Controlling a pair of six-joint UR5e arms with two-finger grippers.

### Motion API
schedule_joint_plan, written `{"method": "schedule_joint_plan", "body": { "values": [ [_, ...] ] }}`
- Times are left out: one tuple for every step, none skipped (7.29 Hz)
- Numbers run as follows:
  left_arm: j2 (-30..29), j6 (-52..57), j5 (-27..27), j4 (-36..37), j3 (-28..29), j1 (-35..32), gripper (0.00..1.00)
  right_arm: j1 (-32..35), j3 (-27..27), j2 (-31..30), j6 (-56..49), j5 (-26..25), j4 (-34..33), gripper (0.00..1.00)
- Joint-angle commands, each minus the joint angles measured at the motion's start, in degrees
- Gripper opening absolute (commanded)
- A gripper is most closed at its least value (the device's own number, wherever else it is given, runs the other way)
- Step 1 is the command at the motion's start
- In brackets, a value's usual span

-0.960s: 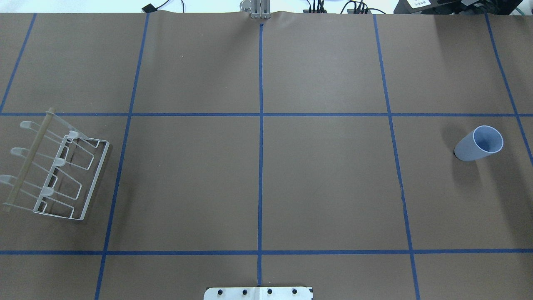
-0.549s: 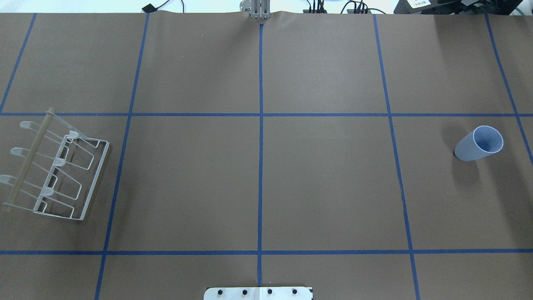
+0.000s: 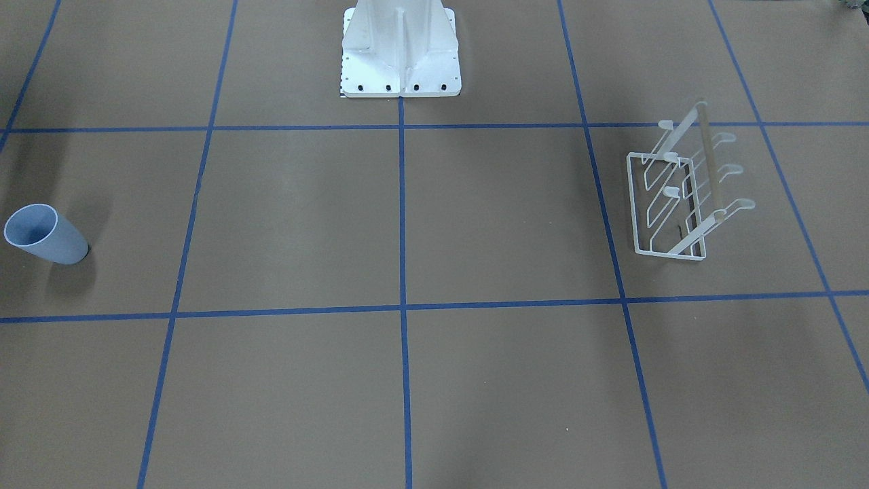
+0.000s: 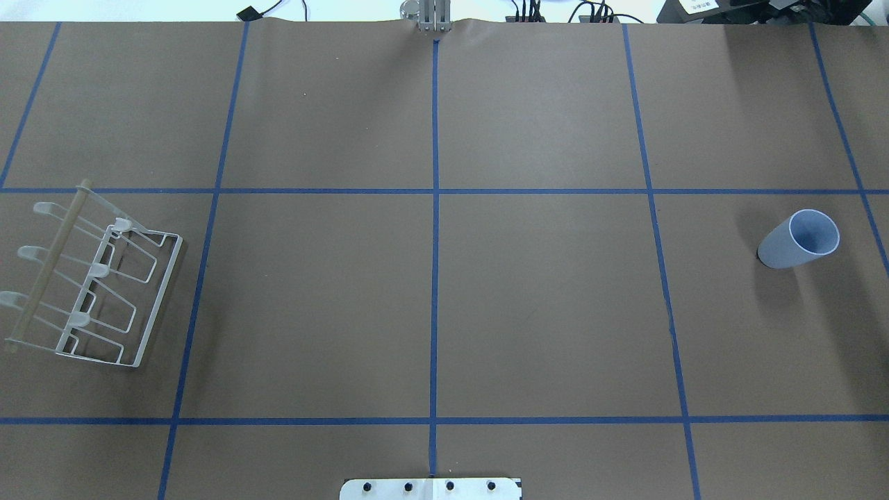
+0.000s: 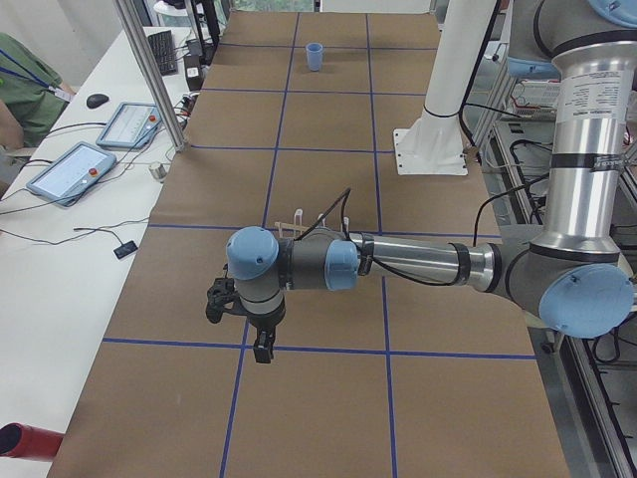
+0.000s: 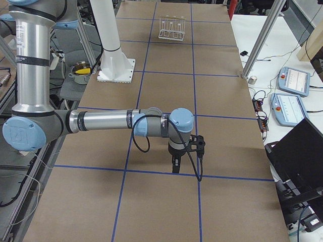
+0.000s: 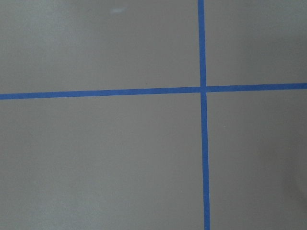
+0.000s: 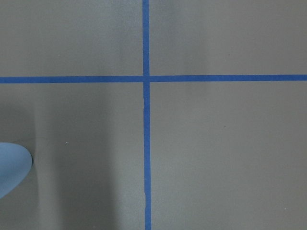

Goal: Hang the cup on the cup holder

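Along the brown paper-covered bench [image 5: 318, 398], the left pincer [image 5: 262, 351] was hung over bare surface, and whether it was released or clenched could not be told; the same held for the right pincer [image 6: 175, 165]. The white wire rack with slanted prongs and a beige wooden bar [image 4: 160, 301] was set at the robot's left end. The pale blue tapered plastic tumbler [image 4: 795, 242] stood mouth-up at the far right end, well apart and ungrasped, so a carry across was judged necessary.
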Motion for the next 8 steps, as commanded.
{"method": "schedule_joint_plan", "body": {
  "values": [
    [-0.1, 0.1, -0.1, -0.7, -0.3, 0.4, 0.98, -0.7, 0.1, 6.2, 0.2, -0.5, -0.4, 1.00],
    [-0.1, 0.3, -0.1, -1.2, -0.4, 0.4, 0.98, -0.7, 0.1, 7.6, 0.8, 0.3, -0.4, 1.00],
    [-0.2, 0.4, -0.1, -1.8, -0.5, 0.4, 0.98, -1.1, 0.1, 7.3, 0.3, 0.7, 0.1, 1.00],
    [-0.1, 0.5, 0.3, -1.9, -0.2, 0.4, 0.99, -2.4, 0.2, 7.2, 0.6, 5.2, 0.2, 1.00],
    [0.1, 0.5, 0.1, -2.0, 0.1, 0.7, 0.99, -5.8, 1.0, 7.1, 0.4, 8.9, 0.3, 1.00],
    [1.2, 0.5, -0.2, -3.0, -0.2, 0.7, 0.99, -10.5, 2.4, 7.2, 0.1, 8.7, 0.3, 1.00],
    [2.5, 0.2, -0.2, -6.1, 0.2, 0.7, 0.99, -12.8, 2.5, 7.2, -0.7, 8.7, 0.3, 1.00],
    [2.8, 0.0, -0.1, -7.1, 0.3, 0.7, 0.99, -14.0, 2.1, 7.0, -3.1, 8.7, 0.2, 1.00]
  ]
}}
